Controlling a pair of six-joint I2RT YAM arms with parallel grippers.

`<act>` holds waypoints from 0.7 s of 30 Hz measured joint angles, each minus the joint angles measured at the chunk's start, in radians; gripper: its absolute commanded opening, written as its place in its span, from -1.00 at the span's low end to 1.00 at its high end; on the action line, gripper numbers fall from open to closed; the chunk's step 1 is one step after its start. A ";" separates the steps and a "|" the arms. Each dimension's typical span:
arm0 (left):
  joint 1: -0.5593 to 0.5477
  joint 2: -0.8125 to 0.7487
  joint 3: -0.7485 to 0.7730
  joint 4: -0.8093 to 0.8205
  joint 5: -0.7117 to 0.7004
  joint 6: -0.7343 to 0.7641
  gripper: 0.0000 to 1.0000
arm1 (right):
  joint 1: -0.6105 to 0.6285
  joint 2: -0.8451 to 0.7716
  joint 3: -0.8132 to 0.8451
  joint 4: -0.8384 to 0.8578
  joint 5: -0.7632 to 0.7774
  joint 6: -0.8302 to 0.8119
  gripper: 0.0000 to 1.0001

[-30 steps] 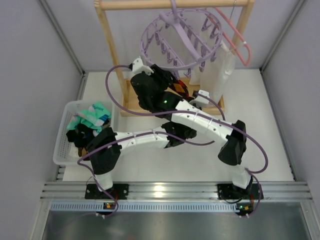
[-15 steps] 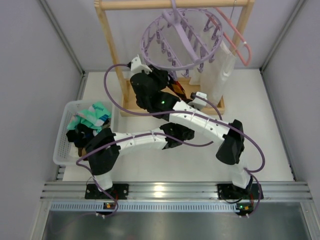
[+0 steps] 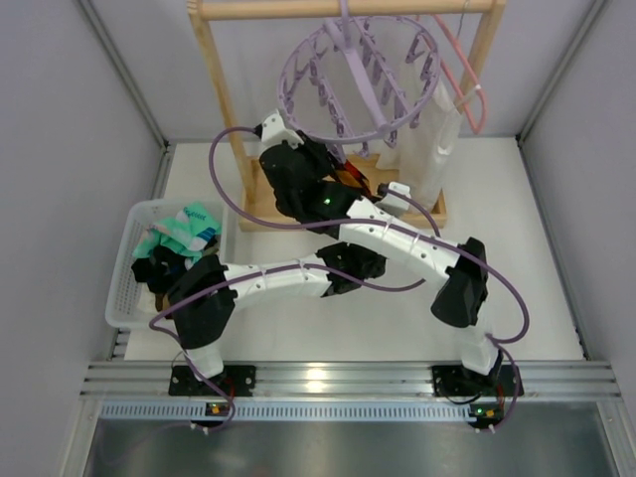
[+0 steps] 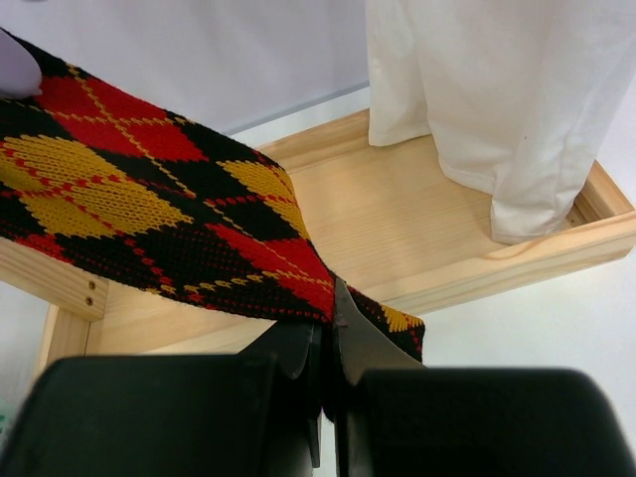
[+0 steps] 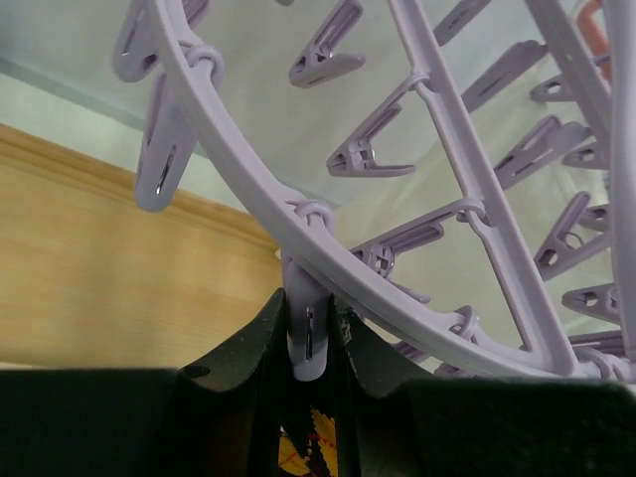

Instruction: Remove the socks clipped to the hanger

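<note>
Now, your left gripper (image 4: 328, 333): clamped on the argyle sock (image 4: 149, 199).
Your right gripper (image 5: 308, 310): pinching one clip (image 5: 306, 348) of the hanger (image 5: 417, 298).
Sock: stretched above the wooden rack base (image 4: 397, 219), just under that clip.

**Camera positions, three views**

Top external: fixed, high behind the rig, looking down across table (image 3: 537, 219) to hanger (image 3: 364, 87).
Left wrist: very near, roughly level, facing argyle sock (image 4: 149, 209) and rack base (image 4: 397, 219).
Right wrist: near, tilted up at clip (image 5: 306, 328) under the hanger.
Top shares the hanger with right wrist, the rack base with left.
</note>
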 measured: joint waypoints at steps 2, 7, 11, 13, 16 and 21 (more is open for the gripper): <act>0.000 -0.007 0.000 0.001 -0.002 0.000 -1.00 | -0.006 -0.013 0.000 -0.035 -0.053 0.043 -1.00; 0.001 -0.061 -0.040 0.004 0.006 -0.005 -1.00 | -0.028 -0.091 -0.023 -0.114 -0.217 0.151 -1.00; 0.008 -0.132 -0.113 0.004 0.030 -0.014 -0.89 | -0.039 -0.154 -0.043 -0.159 -0.365 0.212 -1.00; 0.016 -0.169 -0.153 0.004 0.039 -0.019 -0.83 | -0.049 -0.176 -0.050 -0.164 -0.450 0.241 -1.00; 0.039 -0.229 -0.220 0.005 0.051 -0.029 -0.75 | -0.080 -0.199 -0.053 -0.170 -0.585 0.282 -1.00; 0.109 -0.317 -0.317 0.003 0.076 -0.047 -0.36 | -0.146 -0.205 -0.053 -0.175 -0.792 0.340 -1.00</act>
